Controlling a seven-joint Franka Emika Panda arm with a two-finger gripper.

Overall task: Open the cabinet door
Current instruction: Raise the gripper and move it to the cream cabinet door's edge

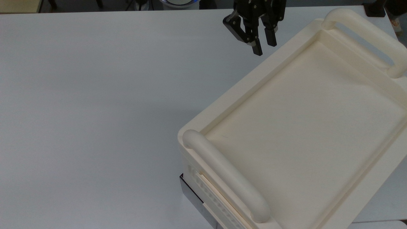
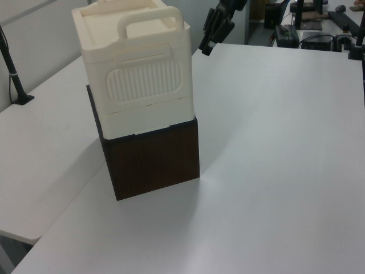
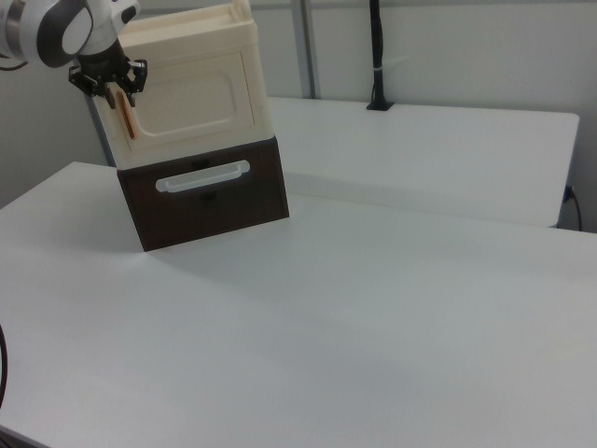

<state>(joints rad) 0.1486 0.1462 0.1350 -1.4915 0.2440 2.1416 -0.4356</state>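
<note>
**Q:** Where is your gripper, and how do its fingers stand?

**A:** In the top view my gripper [image 1: 264, 46] hangs over the white table [image 1: 95, 95], just beside the far corner of the cream cabinet [image 1: 305, 127]. The two dark fingers [image 1: 257, 49] point downward with a clear gap between them, holding nothing. The arm above them is cut off by the top view's upper edge. In the left view my gripper [image 2: 208, 43] sits just off the cabinet's upper right corner (seen edge-on there, so the gap is hard to make out).

**Q:** Where is the cabinet door?

**A:** In the right view the cabinet door [image 3: 194, 101] is the cream panel on the face turned toward that camera, lying flat against the cabinet body. Its copper-orange strip handle [image 3: 125, 112] runs along the panel's edge at the right view's left. My gripper [image 3: 107, 86] is right at that strip's upper end; I cannot tell whether a finger touches it. Below the door is a dark brown drawer front with a pale bar handle [image 3: 202, 176].
</note>
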